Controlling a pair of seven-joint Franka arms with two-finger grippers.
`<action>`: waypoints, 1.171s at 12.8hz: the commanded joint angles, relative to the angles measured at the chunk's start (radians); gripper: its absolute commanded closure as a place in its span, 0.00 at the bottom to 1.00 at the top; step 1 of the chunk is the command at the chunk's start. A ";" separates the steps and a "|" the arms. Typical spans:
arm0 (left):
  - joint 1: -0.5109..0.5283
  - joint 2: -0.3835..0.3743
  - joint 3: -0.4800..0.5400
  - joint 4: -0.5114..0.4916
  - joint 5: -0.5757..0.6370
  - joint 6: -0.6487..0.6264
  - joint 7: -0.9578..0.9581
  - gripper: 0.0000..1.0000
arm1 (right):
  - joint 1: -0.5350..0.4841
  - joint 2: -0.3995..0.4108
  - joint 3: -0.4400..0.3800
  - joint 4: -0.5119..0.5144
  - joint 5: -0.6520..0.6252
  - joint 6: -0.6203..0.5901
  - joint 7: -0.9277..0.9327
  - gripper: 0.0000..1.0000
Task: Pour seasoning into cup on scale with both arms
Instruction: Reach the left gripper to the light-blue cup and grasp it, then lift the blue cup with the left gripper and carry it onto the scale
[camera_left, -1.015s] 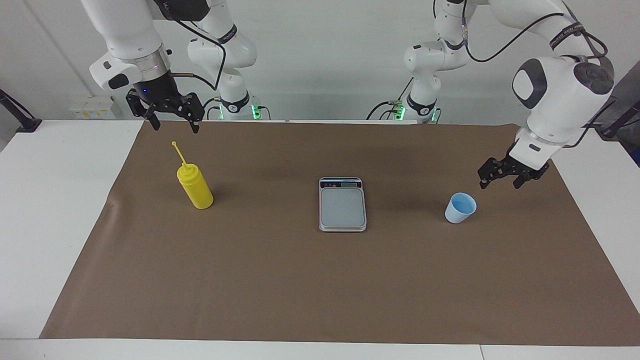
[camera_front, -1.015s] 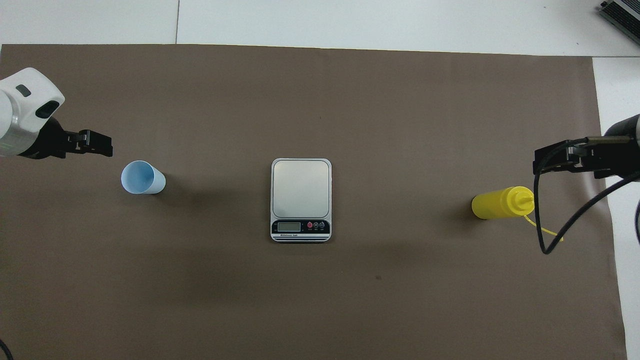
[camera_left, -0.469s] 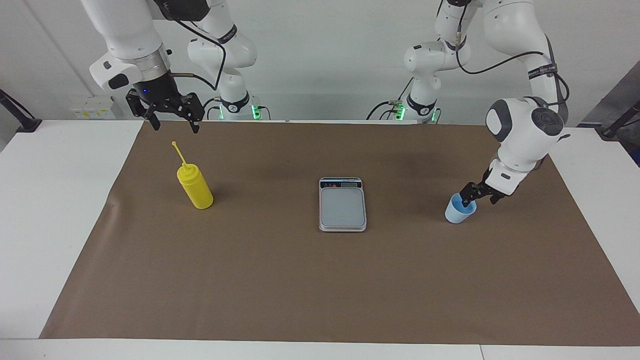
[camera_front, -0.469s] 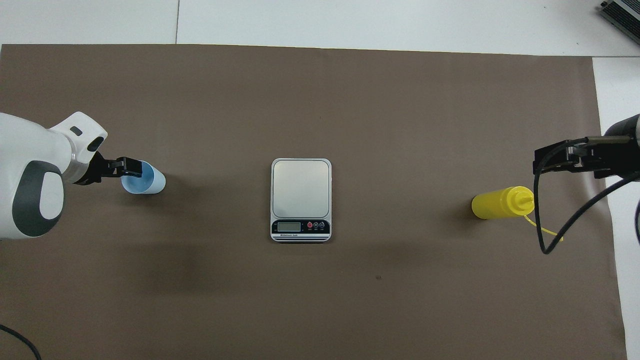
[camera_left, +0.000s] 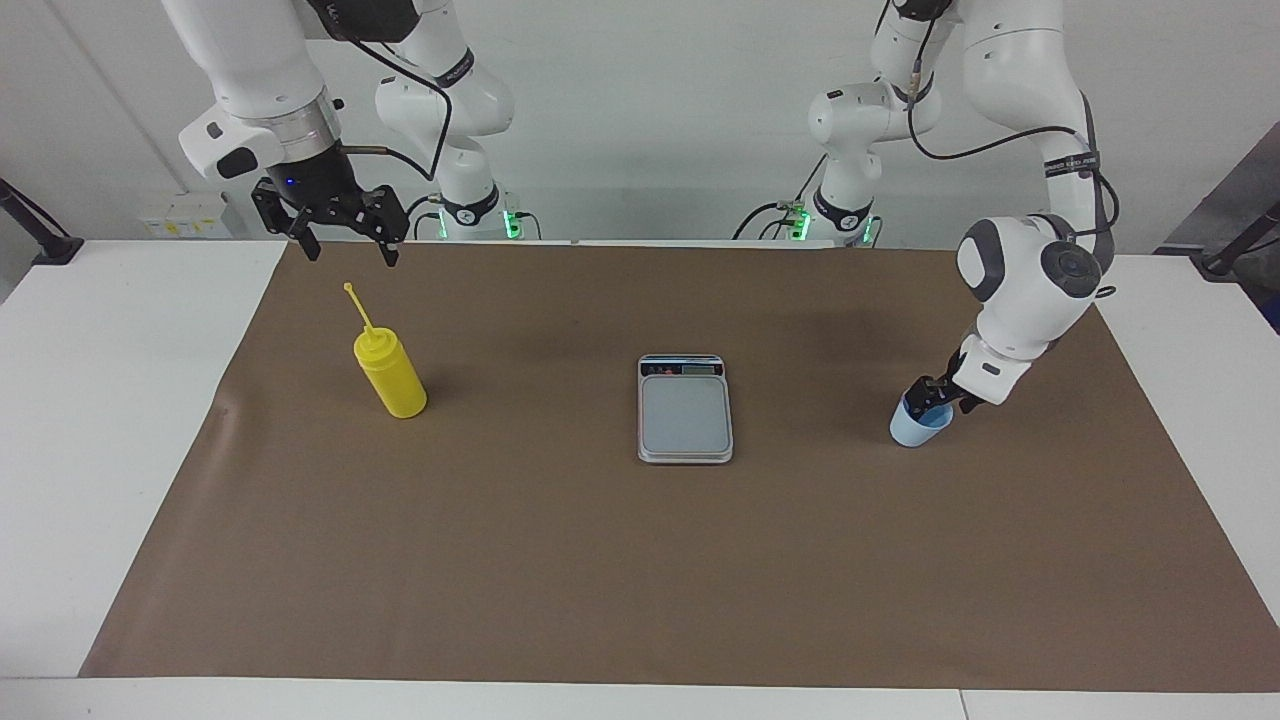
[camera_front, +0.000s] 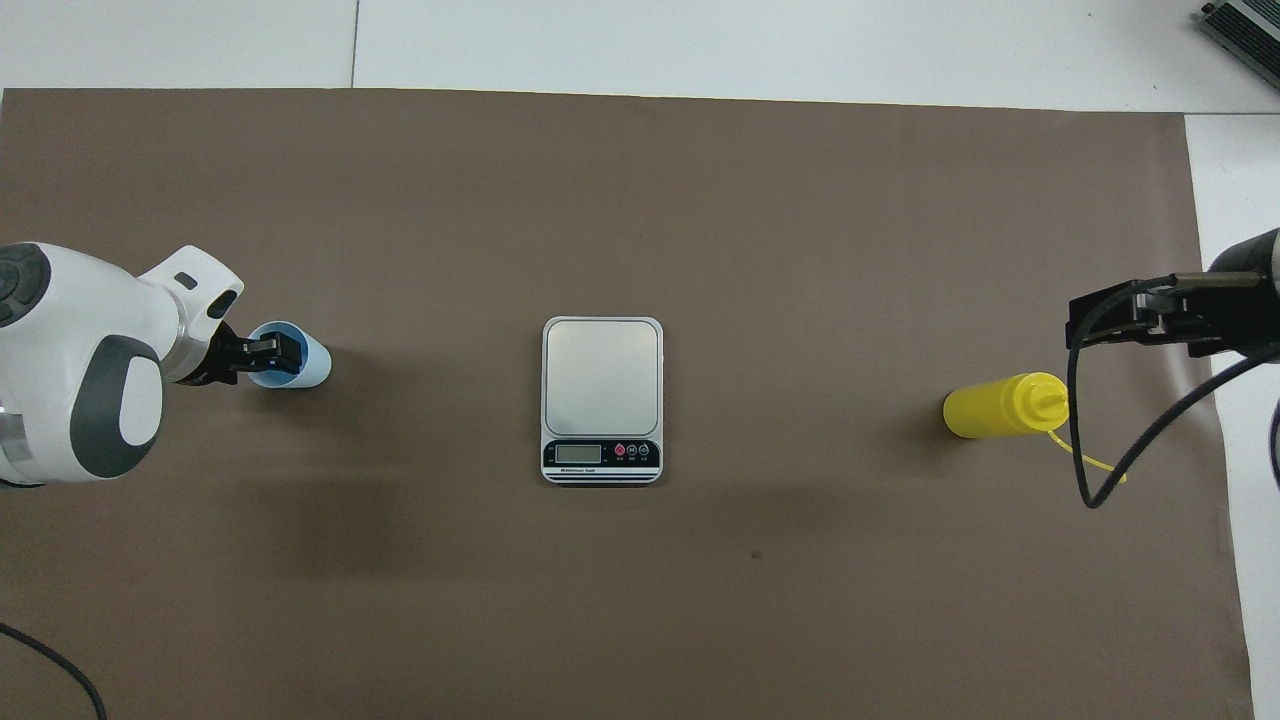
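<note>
While the right arm waits at its own end of the table (camera_left: 100, 420), I see the right gripper (camera_left: 350, 248) hanging in the air over the edge of the brown mat (camera_left: 600, 560), its jaws spread wide with nothing between them. Below it, on the mat, the seasoning (camera_left: 392, 380) stands upright. Its cone nozzle points up and the thin cap strap sticks out above it, slanting toward the robots. Gripper and bottle are well apart.

At the middle of the mat lies the scale (camera_left: 685, 415), flat, with its dark display strip on the edge nearer to the robots. Its grey plate has nothing on it.

Toward the left arm's end of the mat, the cup (camera_left: 912, 430) stands upright on the mat, well apart from the scale. The left arm bends down steeply, and the left gripper (camera_left: 935, 395) is at the cup's rim, on the side turned away from the scale. From overhead its black tip covers part of the bright blue inside. Its jaws are only straddling the cup's wall, not yet pinching it.
</note>
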 joint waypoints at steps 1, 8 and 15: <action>-0.006 -0.007 0.003 -0.005 -0.006 0.008 -0.035 1.00 | -0.014 -0.012 0.005 -0.014 0.016 -0.001 -0.021 0.00; -0.021 -0.013 -0.004 0.217 -0.006 -0.184 0.000 1.00 | -0.014 -0.012 0.005 -0.014 0.016 -0.001 -0.020 0.00; -0.280 0.045 -0.002 0.493 -0.072 -0.382 -0.164 1.00 | -0.014 -0.012 0.005 -0.014 0.016 -0.001 -0.020 0.00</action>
